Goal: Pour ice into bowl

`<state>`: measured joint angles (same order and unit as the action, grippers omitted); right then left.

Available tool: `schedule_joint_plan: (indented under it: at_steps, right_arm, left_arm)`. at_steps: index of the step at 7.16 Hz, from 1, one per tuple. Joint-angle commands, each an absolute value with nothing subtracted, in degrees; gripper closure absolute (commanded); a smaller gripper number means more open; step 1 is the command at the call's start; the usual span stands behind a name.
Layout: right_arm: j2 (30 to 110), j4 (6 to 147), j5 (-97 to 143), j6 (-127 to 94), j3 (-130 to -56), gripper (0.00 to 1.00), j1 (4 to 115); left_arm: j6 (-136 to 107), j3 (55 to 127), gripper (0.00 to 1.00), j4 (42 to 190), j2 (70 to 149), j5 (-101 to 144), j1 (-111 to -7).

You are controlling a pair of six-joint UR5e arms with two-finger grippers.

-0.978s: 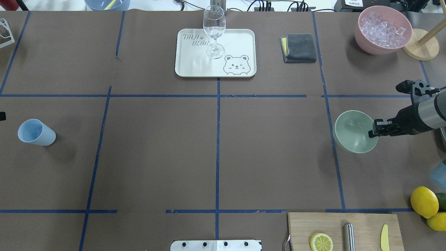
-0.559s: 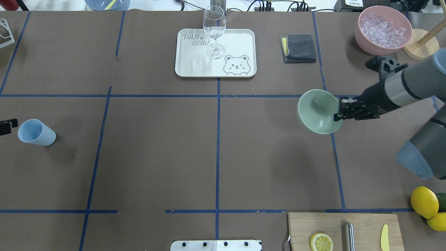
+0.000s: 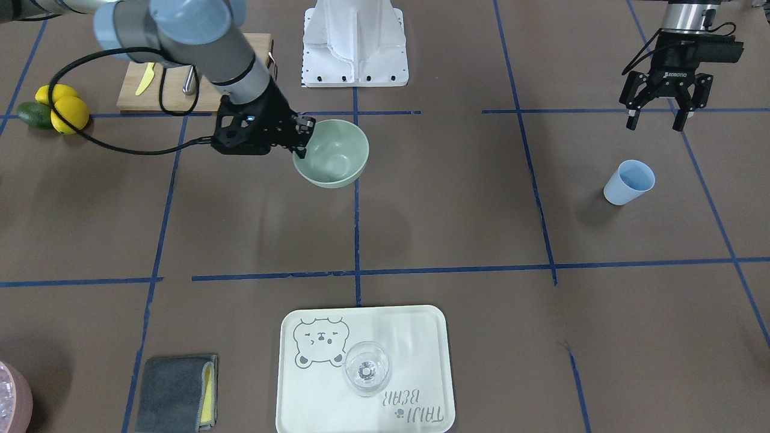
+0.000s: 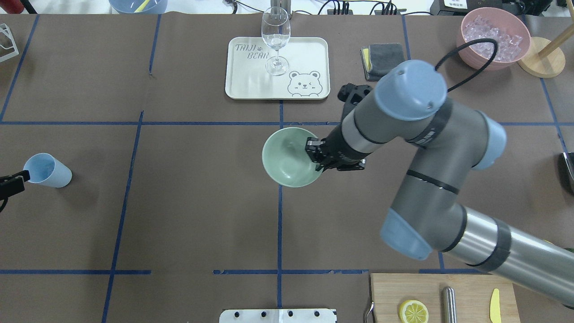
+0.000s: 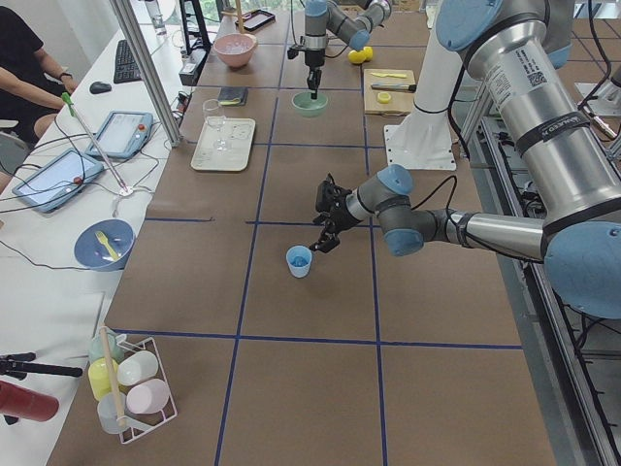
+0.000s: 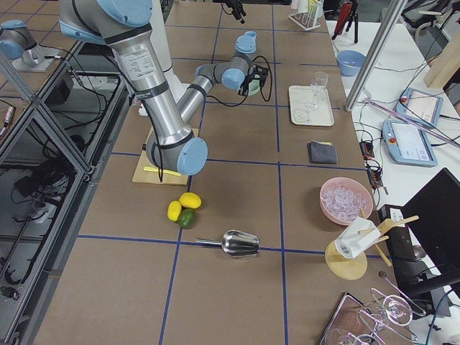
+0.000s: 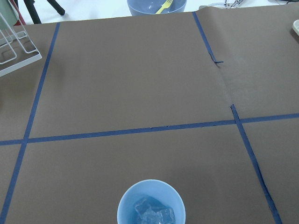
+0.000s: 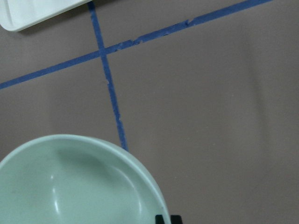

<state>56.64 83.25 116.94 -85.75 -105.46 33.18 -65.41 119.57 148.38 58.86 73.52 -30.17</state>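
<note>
The pale mint-green bowl [image 4: 287, 158] hangs tilted above the table's middle, over the blue centre line, and looks empty; it also shows in the front view [image 3: 334, 155] and the right wrist view [image 8: 70, 186]. My right gripper [image 4: 315, 157] is shut on its rim [image 3: 301, 141]. The ice [image 7: 152, 215] is a few clear cubes inside the light blue cup [image 7: 151, 205], which stands at the table's left [image 4: 45, 170]. My left gripper [image 3: 654, 125] is open and empty, in the air just short of the cup [image 3: 628, 181].
A pink container [image 4: 493, 38] full of ice stands at the far right. A white tray [image 4: 251, 85] holds a stemmed glass [image 4: 275, 40]. There is a grey cloth [image 4: 383, 60], a cutting board [image 4: 441, 296] with a lemon half, lemons [image 3: 60, 108] and a metal scoop [image 6: 237, 243].
My right arm has carried the bowl from the table's right side leftward to the centre line. My left gripper has come into the overhead view beside the blue cup.
</note>
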Motion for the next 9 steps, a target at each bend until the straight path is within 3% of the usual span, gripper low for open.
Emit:
schedule_joint_plan:
  at_steps: [1,4,7,8,9]
  right_arm:
    - [45.0,84.6,111.5,-88.4,-94.3,1.00,28.0]
    - [28.3,83.2,109.0,-89.7,-71.5,1.00,27.1]
    - [27.2,81.5,108.3,-89.7,-67.7,1.00,26.3]
    - [27.3,81.4,108.3,-89.8,-67.7,0.65,26.2]
    - [27.6,81.4,107.8,-90.9,-67.7,0.01,25.9]
  left_arm:
    - [-74.5,116.6,0.01,148.4,58.5,61.0,-20.0]
    - [-74.9,115.8,0.01,148.4,58.5,57.3,-18.6]
    - [-75.0,114.3,0.01,148.9,58.7,57.4,-18.5]
    - [-75.1,113.7,0.01,149.0,59.0,57.3,-18.5]
    - [-75.9,112.5,0.01,149.0,59.3,57.1,-18.3]
